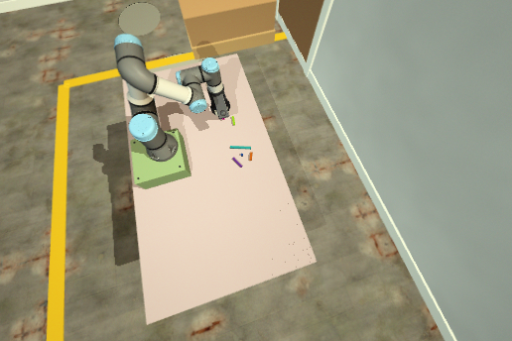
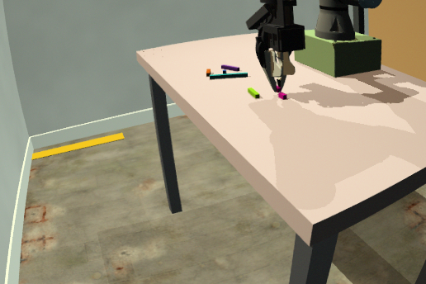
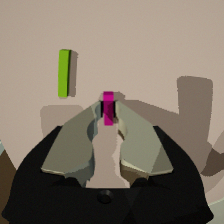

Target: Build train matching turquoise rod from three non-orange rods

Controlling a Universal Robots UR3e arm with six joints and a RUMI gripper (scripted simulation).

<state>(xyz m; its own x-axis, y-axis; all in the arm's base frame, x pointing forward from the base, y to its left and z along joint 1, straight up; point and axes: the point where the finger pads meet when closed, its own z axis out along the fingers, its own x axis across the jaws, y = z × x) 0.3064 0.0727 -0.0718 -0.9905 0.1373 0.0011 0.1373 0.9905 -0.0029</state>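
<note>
My gripper (image 2: 277, 89) (image 3: 108, 102) is shut on a magenta rod (image 2: 278, 88) a little above the table. Another magenta rod (image 2: 282, 96) lies on the table just below the fingertips; in the wrist view I cannot clearly tell the two apart. A lime rod (image 1: 233, 121) (image 2: 253, 92) (image 3: 63, 73) lies beside the gripper. The turquoise rod (image 1: 240, 147) (image 2: 228, 75) lies farther along the table. A small blue rod (image 1: 241, 155) (image 2: 224, 72) lies between it and a purple rod (image 1: 237, 162) (image 2: 229, 68), which lies at an angle.
An orange rod (image 1: 250, 156) (image 2: 208, 72) lies near the blue rod and one end of the turquoise rod. The green base block (image 1: 159, 174) (image 2: 355, 58) carries the arm at the table's side. A large cardboard box (image 1: 228, 21) stands beyond the table's end.
</note>
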